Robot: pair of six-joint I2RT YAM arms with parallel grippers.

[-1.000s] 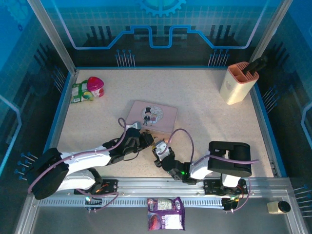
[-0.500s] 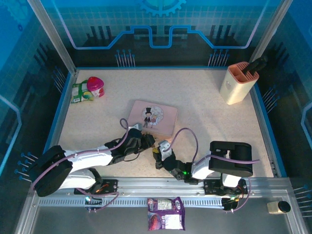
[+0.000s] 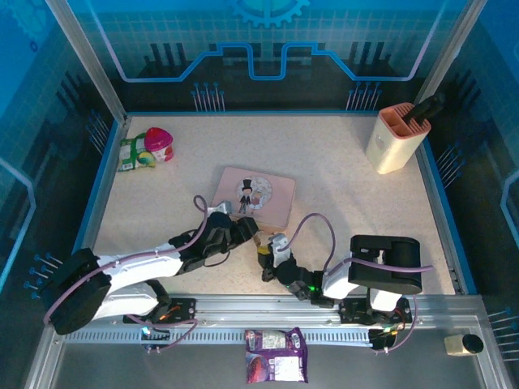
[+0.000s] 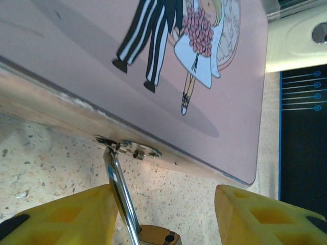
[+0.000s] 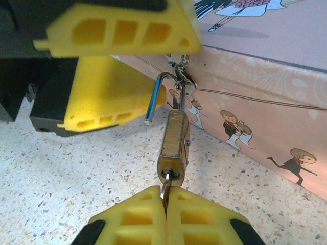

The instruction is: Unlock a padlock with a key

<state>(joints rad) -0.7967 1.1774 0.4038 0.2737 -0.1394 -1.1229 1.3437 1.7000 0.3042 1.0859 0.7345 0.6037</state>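
Brass first: the padlock [image 5: 173, 145] hangs by its thin silver shackle [image 5: 155, 97] from the hasp [image 5: 182, 76] on the near wall of the pink tin [image 5: 265, 51], with one shackle leg free of the body. The key [image 5: 164, 185] is almost wholly hidden. I see only a sliver below the keyhole, where the right jaws are pinched together on it. The left jaws stand apart either side of the shackle; whether a pad touches it I cannot tell. From the top camera the lock is too small to resolve. The desk [image 3: 349, 203] is speckled beige, framed in aluminium, with blue-lit panels around. The yellow pads [image 4: 56, 217] are wedge-shaped with hollow cells.
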